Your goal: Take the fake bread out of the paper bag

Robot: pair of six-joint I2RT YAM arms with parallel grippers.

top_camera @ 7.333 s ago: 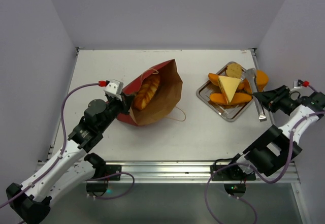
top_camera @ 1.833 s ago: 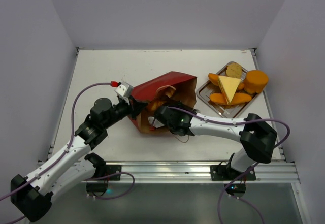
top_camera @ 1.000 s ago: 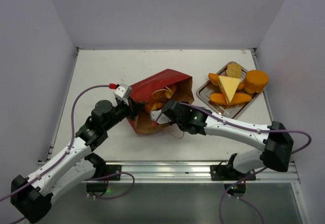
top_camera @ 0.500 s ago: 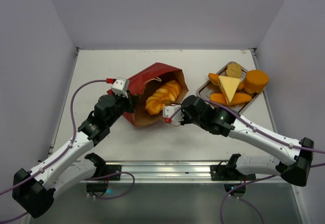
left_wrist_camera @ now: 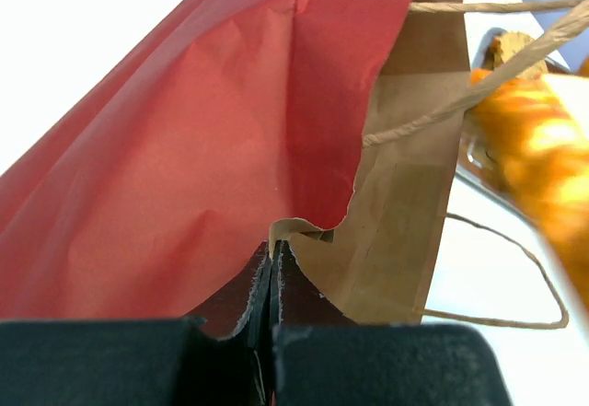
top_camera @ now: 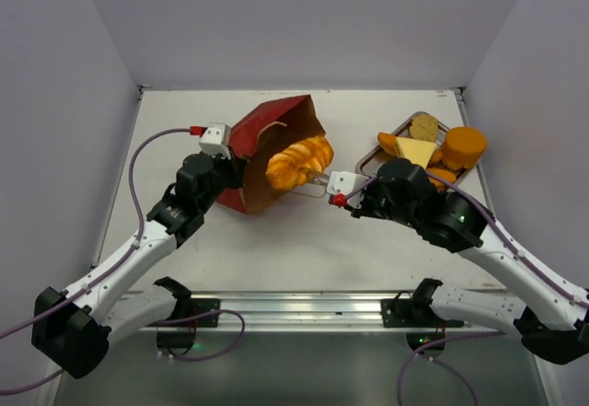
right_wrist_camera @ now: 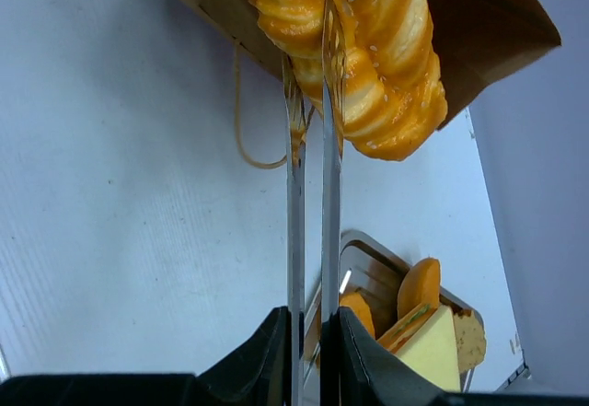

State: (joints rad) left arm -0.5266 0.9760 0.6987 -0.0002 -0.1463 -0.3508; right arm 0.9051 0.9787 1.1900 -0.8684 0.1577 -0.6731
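Observation:
The paper bag (top_camera: 250,153), red outside and brown inside, lies on its side with its mouth toward the right. My left gripper (top_camera: 232,174) is shut on the bag's torn near rim (left_wrist_camera: 294,229), and the left wrist view shows the jaws (left_wrist_camera: 273,263) pinching the paper. My right gripper (top_camera: 361,199) is shut on metal tongs (right_wrist_camera: 296,203). The tongs clamp a golden braided fake bread (top_camera: 299,161) at the bag's mouth. In the right wrist view the bread (right_wrist_camera: 386,47) hangs above the table, its end past the bag's brown rim (right_wrist_camera: 488,19).
A silver metal tray (top_camera: 368,163) at the right holds several orange bread pieces and a yellow wedge (top_camera: 416,152). A round orange bun (top_camera: 466,145) sits at its far corner. The bag's tan loop handle (right_wrist_camera: 241,121) trails on the white table.
My right arm has drawn back to the right, carrying the bread in the tongs from deep in the bag to its mouth. The left gripper has swung the bag's rim up and back.

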